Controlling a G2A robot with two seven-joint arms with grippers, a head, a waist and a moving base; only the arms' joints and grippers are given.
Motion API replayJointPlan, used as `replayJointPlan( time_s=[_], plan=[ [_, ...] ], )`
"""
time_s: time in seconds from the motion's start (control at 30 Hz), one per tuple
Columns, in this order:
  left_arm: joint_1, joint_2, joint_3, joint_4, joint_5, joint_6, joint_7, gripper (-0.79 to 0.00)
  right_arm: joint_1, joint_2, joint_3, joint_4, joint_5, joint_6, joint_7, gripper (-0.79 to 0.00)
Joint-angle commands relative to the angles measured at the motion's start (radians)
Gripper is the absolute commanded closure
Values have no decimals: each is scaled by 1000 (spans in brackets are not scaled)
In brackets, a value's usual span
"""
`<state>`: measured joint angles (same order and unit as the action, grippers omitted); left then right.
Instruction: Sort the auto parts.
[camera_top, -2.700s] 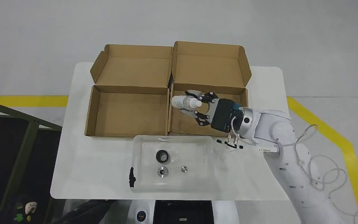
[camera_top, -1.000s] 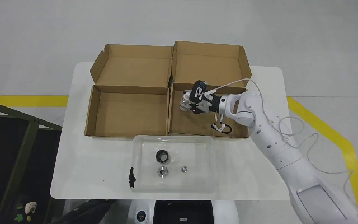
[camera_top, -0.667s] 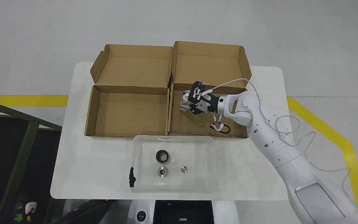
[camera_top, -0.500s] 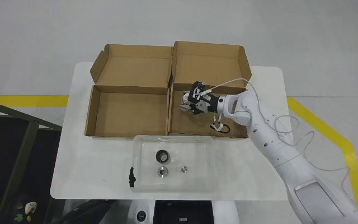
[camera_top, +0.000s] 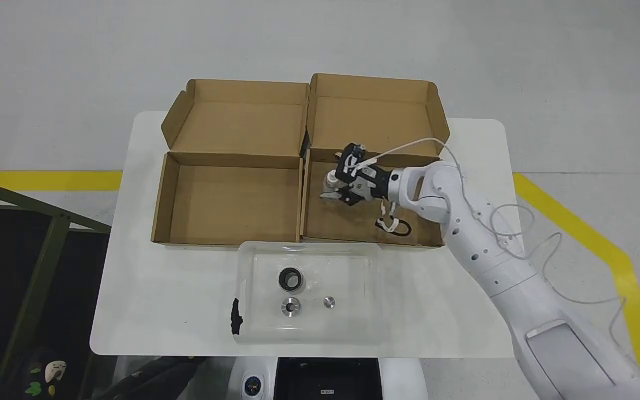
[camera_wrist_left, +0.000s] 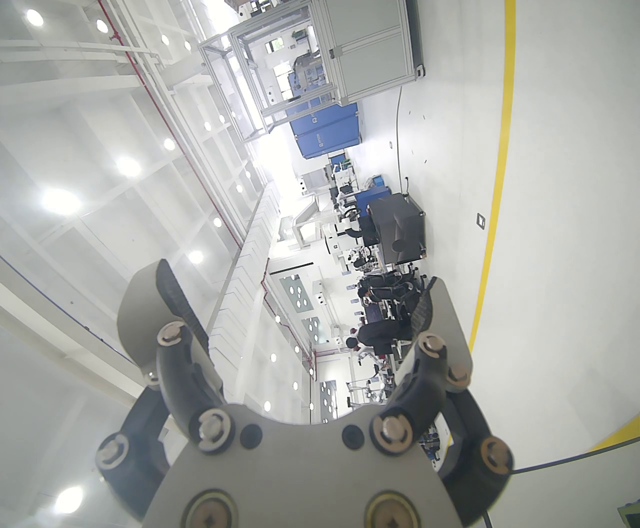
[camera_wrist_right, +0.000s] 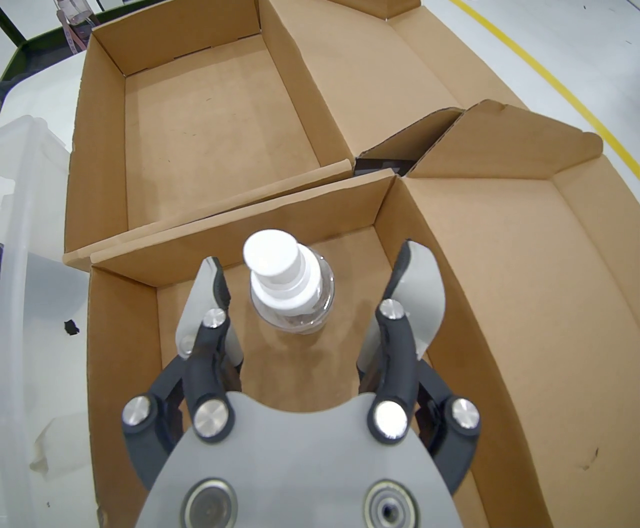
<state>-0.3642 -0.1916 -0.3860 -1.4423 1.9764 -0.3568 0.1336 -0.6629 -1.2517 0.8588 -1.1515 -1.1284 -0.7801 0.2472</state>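
Over the right cardboard box (camera_top: 345, 228), the right gripper (camera_wrist_right: 315, 274) hangs with its jaws spread wide and both pads clear of the spray bottle (camera_wrist_right: 292, 300). The bottle stands upright on the box floor, near the wall shared with the left cardboard box (camera_top: 230, 205). Seconds earlier this gripper carried the bottle on its side above the box, and it has since stood the bottle up and released it. Judgement: this item is placed. Three small parts, seemingly a black ring (camera_top: 291, 278) and two metal pieces, lie in the clear plastic tray (camera_top: 250, 262), not yet sorted. The left gripper (camera_wrist_left: 295, 295) is open, aimed away from the table.
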Motion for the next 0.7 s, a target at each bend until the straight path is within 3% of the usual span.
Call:
replayJointPlan(
  time_s=[0.0,0.37,0.67],
  plan=[
    [0,0,0,0,0,0,0,-785,0,1,6,-8,-1,-1,0,-785],
    [0,0,0,0,0,0,0,-785,-25,18,69,-166,3,4,9,-785],
    [0,0,0,0,0,0,0,-785,-114,44,126,-405,63,-28,126,-785]
  ],
)
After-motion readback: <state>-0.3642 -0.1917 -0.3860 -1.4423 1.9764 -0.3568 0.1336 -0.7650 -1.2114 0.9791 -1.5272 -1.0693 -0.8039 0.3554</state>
